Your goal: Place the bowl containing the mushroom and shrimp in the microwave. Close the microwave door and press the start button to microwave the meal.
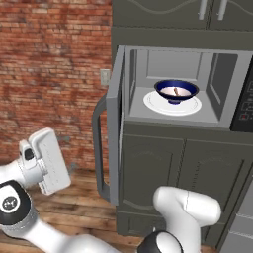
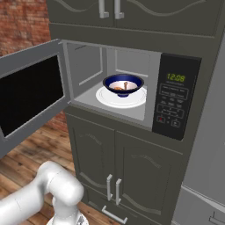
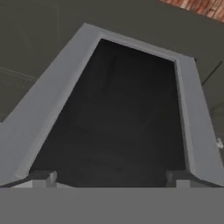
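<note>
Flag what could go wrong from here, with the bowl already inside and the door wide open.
1. The grey-framed microwave door with dark glass stands fully open; the gripper, open and facing its window, might slip off the smooth panel while pushing.
2. A hard swing might jolt the small dark blue bowl on the white turntable plate.
3. The black keypad panel is unpressed.

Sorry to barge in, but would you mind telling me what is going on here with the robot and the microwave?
The bowl, with food pieces in it, already sits on the white turntable plate inside the microwave. The microwave door hangs wide open to the left. The gripper holds nothing, with its fingertips apart, and faces the door's dark window from close by, so closing the door looks like the next step. The keypad panel beside the opening is untouched for now.
</note>
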{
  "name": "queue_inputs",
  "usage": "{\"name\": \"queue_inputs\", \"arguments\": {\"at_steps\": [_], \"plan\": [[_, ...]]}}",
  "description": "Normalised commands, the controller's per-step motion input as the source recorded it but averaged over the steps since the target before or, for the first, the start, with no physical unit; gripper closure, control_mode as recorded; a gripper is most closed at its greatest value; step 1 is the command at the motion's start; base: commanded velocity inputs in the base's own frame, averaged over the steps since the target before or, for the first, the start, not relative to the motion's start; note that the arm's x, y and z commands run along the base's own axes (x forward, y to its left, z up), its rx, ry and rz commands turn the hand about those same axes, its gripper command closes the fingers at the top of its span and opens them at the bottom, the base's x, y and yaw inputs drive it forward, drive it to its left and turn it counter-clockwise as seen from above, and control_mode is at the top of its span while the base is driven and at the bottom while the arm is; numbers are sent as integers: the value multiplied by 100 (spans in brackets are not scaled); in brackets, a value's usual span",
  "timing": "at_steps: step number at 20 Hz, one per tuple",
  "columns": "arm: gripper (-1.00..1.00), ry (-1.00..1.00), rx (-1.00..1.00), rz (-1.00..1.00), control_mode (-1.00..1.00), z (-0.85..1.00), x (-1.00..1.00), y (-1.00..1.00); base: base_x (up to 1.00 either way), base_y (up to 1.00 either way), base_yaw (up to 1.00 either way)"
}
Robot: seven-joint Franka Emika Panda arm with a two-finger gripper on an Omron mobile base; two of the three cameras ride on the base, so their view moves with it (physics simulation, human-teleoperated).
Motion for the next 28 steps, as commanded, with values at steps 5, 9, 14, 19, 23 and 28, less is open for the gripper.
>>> {"name": "queue_inputs", "arguments": {"at_steps": [5, 9, 14, 19, 23, 28], "plan": [[-100, -3, 3, -6, -100, -17, 42, -35, 0, 0, 0], [-100, 0, 1, -11, -100, -15, 50, -24, 0, 0, 0], [-100, -5, 3, -15, -100, -1, -6, -80, 0, 0, 0], [-100, -9, 7, -14, -100, 0, -11, -100, 0, 0, 0], [-100, -10, 11, -9, -100, 2, -14, -100, 0, 0, 0], [-100, -12, 12, -5, -100, 0, -22, -100, 0, 0, 0]]}}
